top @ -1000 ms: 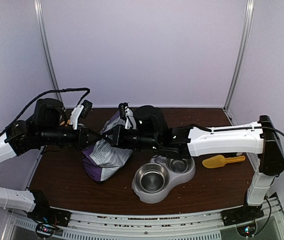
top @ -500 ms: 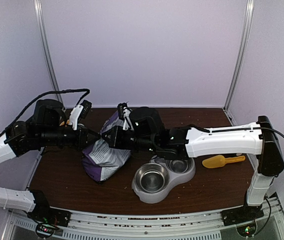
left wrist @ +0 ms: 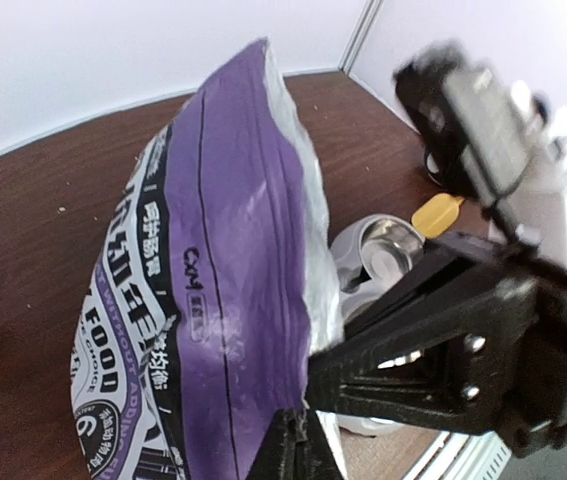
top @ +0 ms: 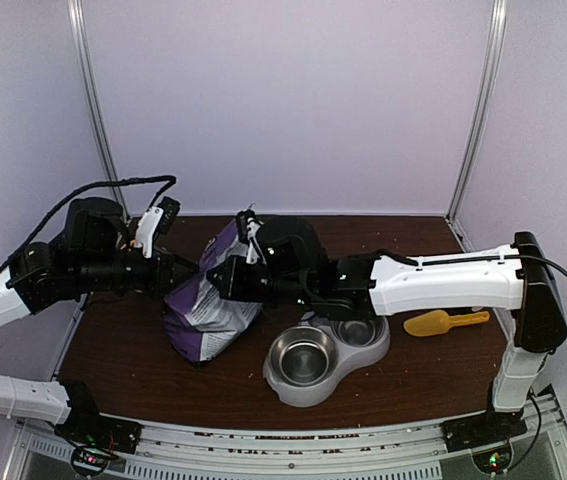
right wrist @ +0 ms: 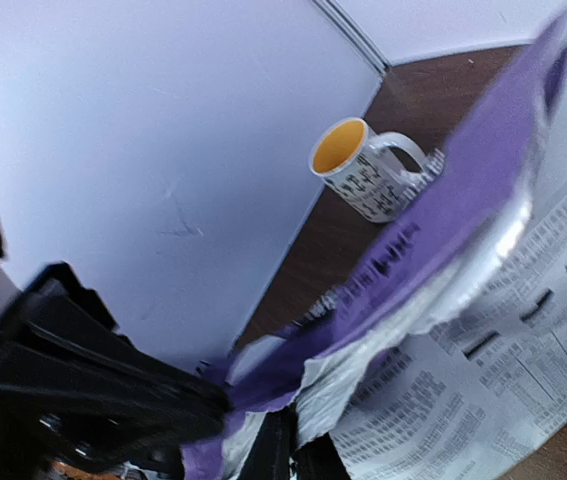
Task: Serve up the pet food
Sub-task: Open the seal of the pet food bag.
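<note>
The purple-and-white food bag (top: 208,315) stands tilted on the brown table left of centre. My left gripper (top: 195,269) and right gripper (top: 215,277) meet tip to tip at its upper edge, each shut on the bag's material. In the left wrist view, the left gripper (left wrist: 303,445) pinches the purple bag (left wrist: 213,300), and the right gripper (left wrist: 328,372) clamps the same edge from the right. The right gripper (right wrist: 288,455) holds a ragged, torn edge of the bag (right wrist: 483,200) beside the left gripper (right wrist: 198,405). The pet food is hidden inside the bag.
A grey double feeder with two steel bowls (top: 303,356) sits just right of the bag, also in the left wrist view as bowls (left wrist: 388,245). A yellow scoop (top: 445,322) lies at the right. A patterned mug (right wrist: 363,172) with a yellow inside stands at the back left.
Both arms have shifted slightly left while gripping the bag, and its top has lifted a little. Both grippers remain shut.
</note>
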Controlling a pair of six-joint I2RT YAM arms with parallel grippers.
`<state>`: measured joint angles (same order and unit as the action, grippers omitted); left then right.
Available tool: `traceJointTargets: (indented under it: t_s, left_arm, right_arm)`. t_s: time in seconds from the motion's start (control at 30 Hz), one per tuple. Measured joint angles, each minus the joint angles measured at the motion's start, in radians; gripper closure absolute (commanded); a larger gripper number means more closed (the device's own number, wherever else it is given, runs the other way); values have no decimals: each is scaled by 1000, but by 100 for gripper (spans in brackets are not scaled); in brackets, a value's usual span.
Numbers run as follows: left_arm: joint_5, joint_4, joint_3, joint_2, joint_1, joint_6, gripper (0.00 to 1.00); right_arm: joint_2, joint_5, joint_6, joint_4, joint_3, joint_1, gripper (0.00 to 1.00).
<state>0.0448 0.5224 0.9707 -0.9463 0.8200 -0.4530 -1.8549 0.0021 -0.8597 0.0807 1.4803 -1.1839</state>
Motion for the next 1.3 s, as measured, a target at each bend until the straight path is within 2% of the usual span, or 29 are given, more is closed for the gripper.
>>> traceJointTargets:
  t_s: [0.17, 0.3, 0.33, 0.43, 0.57, 0.8, 1.03, 1.3]
  left_arm:
    - [-50, -58, 3, 32, -6, 10, 100]
    - [-82, -69, 18, 35, -8, 14, 100]
    - [-78, -71, 19, 32, -8, 15, 97]
    - [-39, -73, 27, 10, -8, 31, 79]
    - [36, -66, 44, -31, -8, 43, 59]
    - [142, -24, 103, -71, -8, 54, 36]
    - [287, -1, 161, -122, -3, 109, 28]
    - [303, 56, 211, -198, 7, 126, 28]
  right_arm:
    - [-38, 36, 2, -117, -24, 5, 100]
    - [-50, 46, 3, -134, -33, 5, 100]
    - [-46, 46, 4, -132, -35, 5, 100]
    - [-28, 43, 7, -105, -67, 5, 100]
    - [22, 27, 11, -14, -151, 6, 100]
    - [161, -7, 31, 157, -306, 14, 100]
    - [238, -50, 47, 326, -404, 43, 100]
    - [211, -167, 6, 575, -475, 77, 100]
